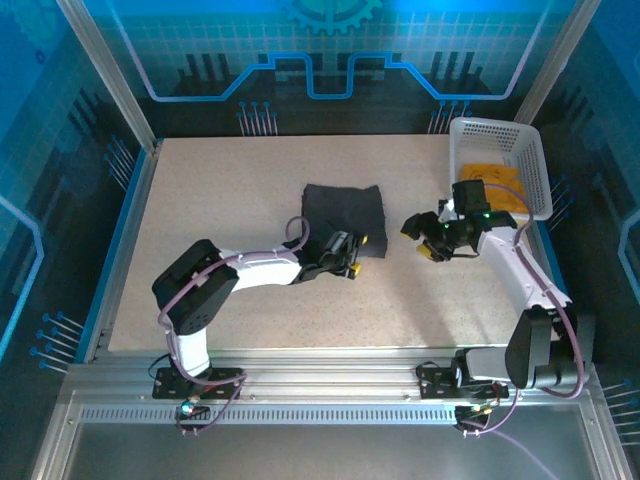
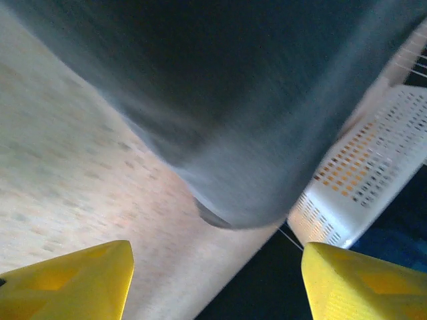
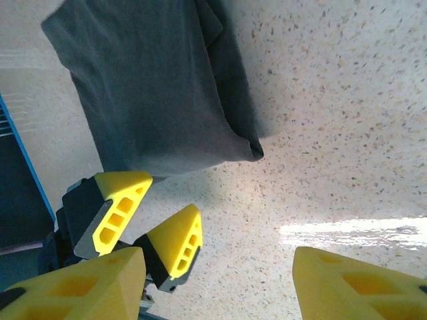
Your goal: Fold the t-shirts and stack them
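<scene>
Speckled beige table (image 1: 220,290), blue-lit enclosure on all sides, white lattice basket (image 1: 492,128) at the far right corner.

Charcoal-grey t-shirt (image 1: 343,218) lies mid-table as a compact, roughly square folded packet. It is flat, and its edges run roughly square to the table. In the right wrist view its near right corner shows a rolled, slightly loose lip.

Left gripper (image 1: 348,250) sits low, just off that near right corner and pointing toward the basket side. Its yellow fingers are spread with nothing between them. From its own camera the grey cloth fills the upper field, blurred, and whether it touches the fingers cannot be told.

Right gripper (image 1: 425,240) hangs to the right of the packet, between it and the basket, apart from both. Its fingers are wide apart and empty, with bare table beneath.

Orange-yellow t-shirt (image 1: 497,183) is in the basket, visible through the lattice, partly hidden by the right arm's wrist.

Judgement: the grey shirt looks done bar tidying. The next fetch turns on the orange shirt, which lies behind and to the right of the right gripper. The right arm is clearly the nearer; the left would have to cross the packet. The basket wall stands between gripper and cloth, so the approach would need to come from above.
</scene>
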